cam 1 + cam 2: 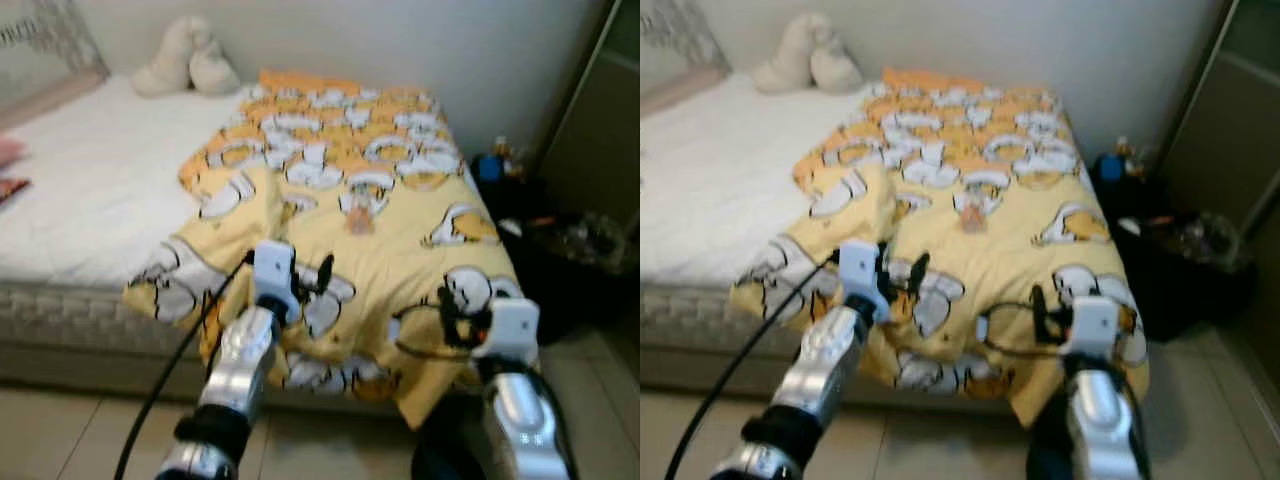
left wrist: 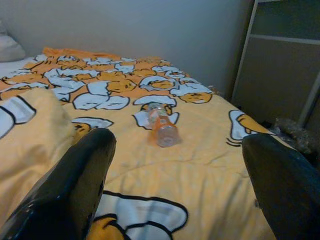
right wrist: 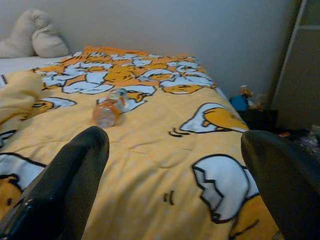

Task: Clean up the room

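both pincers, left pincer [image 2: 175, 185] and right pincer [image 3: 175, 185], gape wide over a soft yellow quilt [image 1: 400, 250] bearing a clear plastic bottle [image 2: 162, 127].

White wall [image 1: 400, 40], cream plush toy [image 1: 188, 58] on white mattress [image 1: 90, 190], beige floor tiles [image 1: 60, 435]

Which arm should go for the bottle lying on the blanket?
Probably left. The bottle lies on the yellow blanket, nearly between both. The left gripper sits slightly farther up the bed than the right gripper; both are open.
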